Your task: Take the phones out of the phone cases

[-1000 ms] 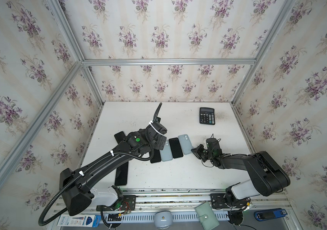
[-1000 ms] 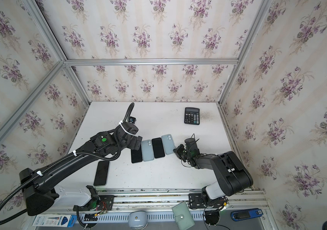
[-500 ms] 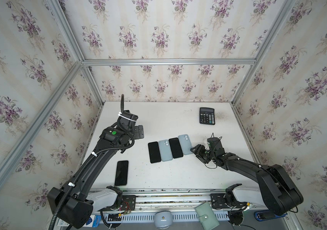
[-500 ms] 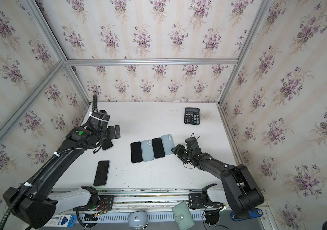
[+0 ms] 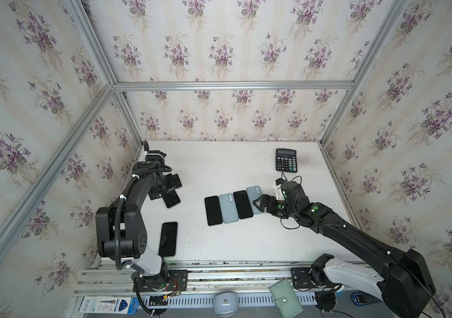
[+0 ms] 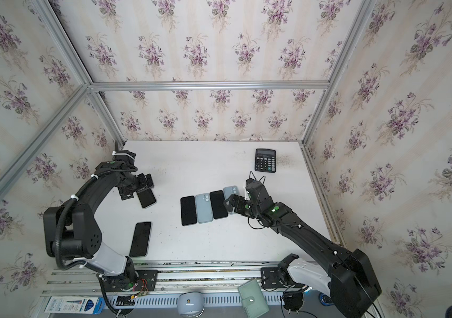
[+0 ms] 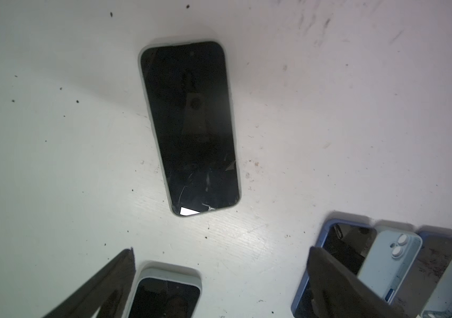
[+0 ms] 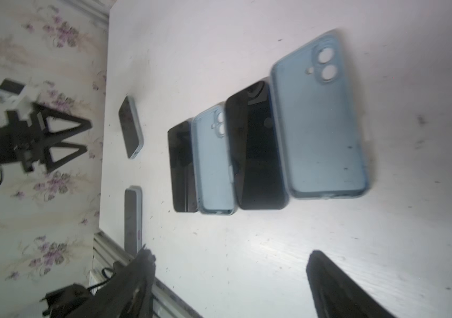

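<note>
A white table (image 5: 246, 162) holds a row of two bare phones and two empty blue cases. The right gripper (image 5: 260, 205), jaws spread and empty, sits at the row's right end. The left gripper (image 5: 167, 187), also spread, is just beside a cased phone (image 5: 172, 198) at the table's left.

Left arm (image 5: 134, 201), black jointed links on a white base segment: folded tight, bulky elbow block raised behind the wrist, forearm arching forward. Left gripper (image 5: 165, 189), black, parallel-fingered: points downward, jaws spread wide; in its wrist view the dark fingers (image 7: 101, 286) stand far apart.

Right arm (image 5: 356, 234), same black build: stretched long and low, reaching inward from its base. Right gripper (image 5: 260, 205), black with triangular open-frame fingers: angled down ahead of the wrist, jaws wide apart, fingers (image 8: 334, 283) well separated.
</note>
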Tool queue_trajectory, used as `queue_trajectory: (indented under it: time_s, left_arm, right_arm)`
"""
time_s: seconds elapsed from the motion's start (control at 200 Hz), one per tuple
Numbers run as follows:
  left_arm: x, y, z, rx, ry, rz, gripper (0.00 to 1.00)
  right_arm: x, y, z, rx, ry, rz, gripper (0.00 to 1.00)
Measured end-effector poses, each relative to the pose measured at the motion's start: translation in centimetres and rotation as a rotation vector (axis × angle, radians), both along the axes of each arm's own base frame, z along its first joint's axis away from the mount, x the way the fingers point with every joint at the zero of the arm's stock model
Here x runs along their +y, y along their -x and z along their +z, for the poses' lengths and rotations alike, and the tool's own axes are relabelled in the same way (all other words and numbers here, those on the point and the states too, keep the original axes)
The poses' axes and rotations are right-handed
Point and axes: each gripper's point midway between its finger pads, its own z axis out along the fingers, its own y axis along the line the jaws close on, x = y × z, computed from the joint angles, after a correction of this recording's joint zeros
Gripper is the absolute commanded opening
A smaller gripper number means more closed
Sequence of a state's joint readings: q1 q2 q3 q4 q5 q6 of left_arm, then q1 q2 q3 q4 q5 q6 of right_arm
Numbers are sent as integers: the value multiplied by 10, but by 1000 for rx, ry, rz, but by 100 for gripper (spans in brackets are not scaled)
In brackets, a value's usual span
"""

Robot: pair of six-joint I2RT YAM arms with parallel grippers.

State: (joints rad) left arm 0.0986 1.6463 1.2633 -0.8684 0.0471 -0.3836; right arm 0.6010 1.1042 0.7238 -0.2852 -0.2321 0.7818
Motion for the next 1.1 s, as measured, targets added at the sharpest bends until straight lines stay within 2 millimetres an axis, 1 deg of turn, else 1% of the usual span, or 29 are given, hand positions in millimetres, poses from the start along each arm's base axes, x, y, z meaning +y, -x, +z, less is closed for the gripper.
queue_trajectory:
  time_s: [0.07, 0.115, 0.24, 0.345, 0.495, 0.74, 0.959, 1.049, 1.099]
  left_arm:
    - [8, -2, -12, 34, 19, 26, 100]
    - [9, -6, -17, 44, 29, 23, 100]
    - [10, -22, -35, 69, 59, 6, 100]
    - [15, -29, -48, 96, 61, 11, 100]
    - [20, -39, -57, 109, 61, 11, 100]
    - [23, -50, -74, 138, 62, 3, 99]
    - [25, -56, -82, 153, 62, 2, 91]
    - [26, -56, -83, 164, 61, 5, 84]
    - [27, -56, -84, 173, 59, 6, 82]
  right_arm:
    - [17, 3, 12, -43, 17, 60, 96]
    - [24, 2, 17, -65, 26, 79, 96]
    - [41, 2, 17, -86, 47, 125, 96]
    - [50, 0, 18, -95, 49, 139, 96]
    - [60, -8, 25, -121, 33, 147, 96]
    - [71, -18, 29, -135, 18, 153, 95]
    - [84, -27, 35, -143, -1, 164, 94]
    - [89, -31, 40, -155, -13, 166, 93]
    - [91, -33, 43, -162, -20, 168, 93]
